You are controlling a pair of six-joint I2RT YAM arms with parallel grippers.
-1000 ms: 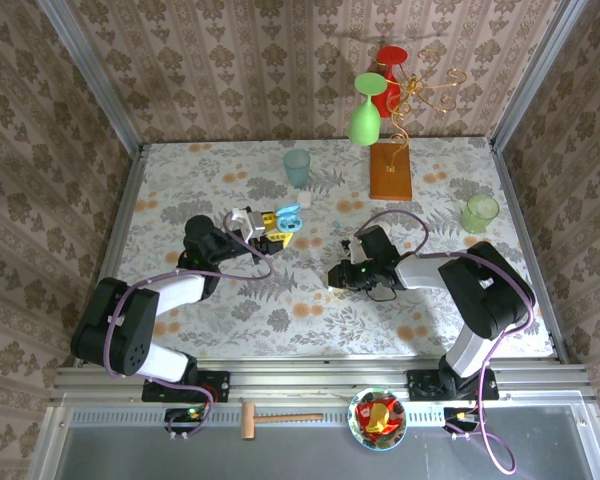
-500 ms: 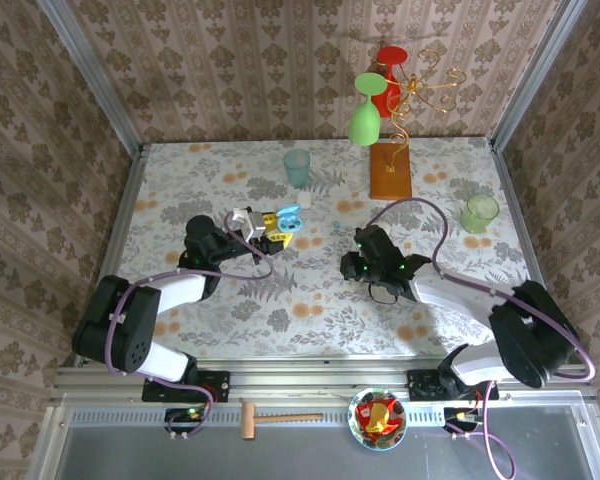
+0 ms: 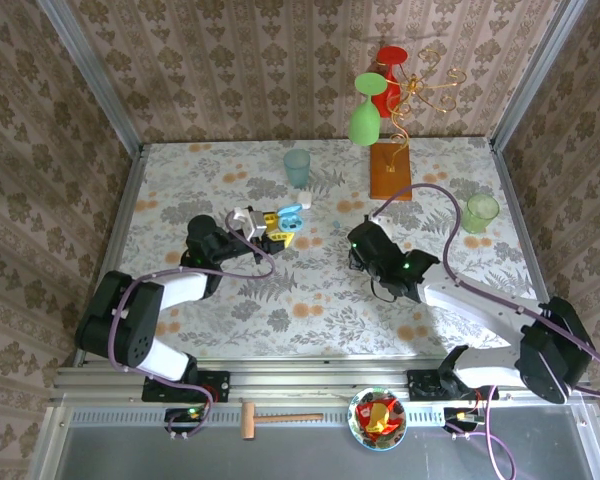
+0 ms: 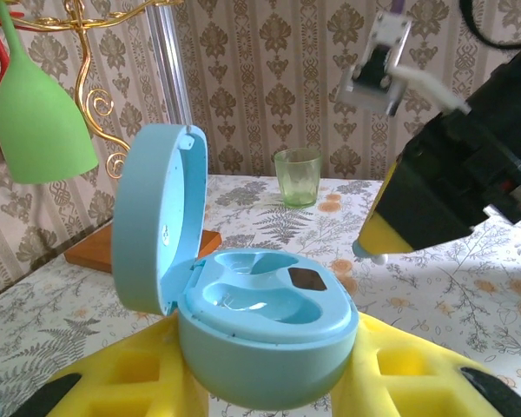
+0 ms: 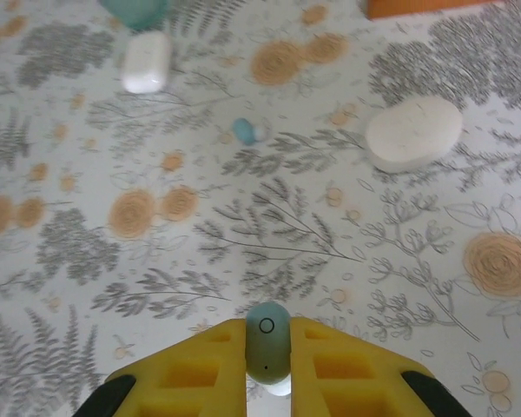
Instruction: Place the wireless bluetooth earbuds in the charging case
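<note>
My left gripper (image 4: pixel 269 387) is shut on the light blue charging case (image 4: pixel 265 317), its yellow fingers (image 4: pixel 122 382) on both sides of the base. The lid stands open to the left and both hollows show bare. In the top view that case (image 3: pixel 290 213) sits at the left gripper (image 3: pixel 278 230), left of centre. My right gripper (image 5: pixel 267 360) is shut on a light blue earbud (image 5: pixel 267 347), held above the tablecloth. From the left wrist view, the right gripper's yellow finger (image 4: pixel 417 208) hangs just right of the case. Another blue earbud (image 5: pixel 244 131) lies on the table ahead.
Two white plastic pieces (image 5: pixel 146 62) (image 5: pixel 414 133) lie on the cloth. A teal cup (image 3: pixel 298 167) stands behind the case and a green cup (image 3: pixel 479 212) at the right. A gold metal stand (image 3: pixel 390 170) holds green (image 3: pixel 363 120) and red (image 3: pixel 388 60) glasses at the back.
The right arm has stretched out and swung its gripper up and toward the back, nearer the case, with the earbud still held. The left arm has stayed put.
</note>
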